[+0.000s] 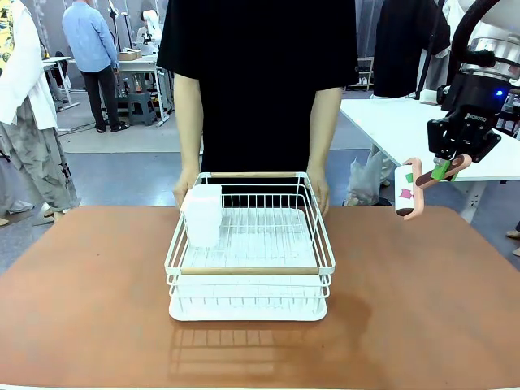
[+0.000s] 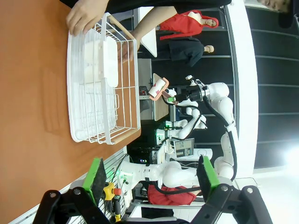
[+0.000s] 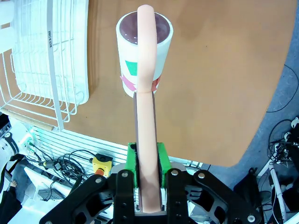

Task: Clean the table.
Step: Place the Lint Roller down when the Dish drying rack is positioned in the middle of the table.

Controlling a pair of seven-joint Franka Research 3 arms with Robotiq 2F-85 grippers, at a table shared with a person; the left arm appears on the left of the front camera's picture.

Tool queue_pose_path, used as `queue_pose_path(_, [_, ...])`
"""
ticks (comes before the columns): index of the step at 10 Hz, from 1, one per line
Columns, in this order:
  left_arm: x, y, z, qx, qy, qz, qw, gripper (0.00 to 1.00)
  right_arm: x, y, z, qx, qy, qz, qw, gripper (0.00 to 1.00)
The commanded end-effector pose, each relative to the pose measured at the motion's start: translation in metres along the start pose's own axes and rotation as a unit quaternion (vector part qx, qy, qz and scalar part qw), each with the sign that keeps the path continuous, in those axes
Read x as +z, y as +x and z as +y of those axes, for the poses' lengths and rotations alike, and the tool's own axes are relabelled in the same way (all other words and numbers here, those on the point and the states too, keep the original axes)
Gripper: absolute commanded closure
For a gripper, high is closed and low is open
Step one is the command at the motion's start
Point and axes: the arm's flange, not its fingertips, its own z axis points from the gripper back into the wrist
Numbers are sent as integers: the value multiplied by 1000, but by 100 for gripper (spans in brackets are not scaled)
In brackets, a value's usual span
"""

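Pinching a lint roller (image 1: 409, 192), the right tool (image 1: 445, 169) hangs beside the rack (image 1: 250, 244); left tool (image 2: 152, 179) spread.

Right tool (image 1: 446, 170) clamped, raised; left tool (image 2: 152, 179) agape.

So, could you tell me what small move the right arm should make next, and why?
Probably lower the lint roller onto the table. The right gripper is shut on its handle, and the roller hangs in the air above the table's right edge, not touching it.
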Motion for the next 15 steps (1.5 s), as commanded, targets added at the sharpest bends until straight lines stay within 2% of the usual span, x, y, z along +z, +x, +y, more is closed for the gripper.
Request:
queue_pose_path(1, [2,-1,-1,-2,-3,-1,1000,0,3,2,1,9,4,-3,1000,79])
queue_pose_path(12, [2,-1,-1,-2,-3,-1,1000,0,0,0,0,0,0,0,1000,79])
queue_pose_path(14, [2,-1,-1,-2,-3,-1,1000,0,-30,29,-8,-67,161,-32,984,79])
queue_pose_path(15, [2,-1,-1,-2,-3,-1,1000,0,-43,33,-18,-107,200,-21,974,79])
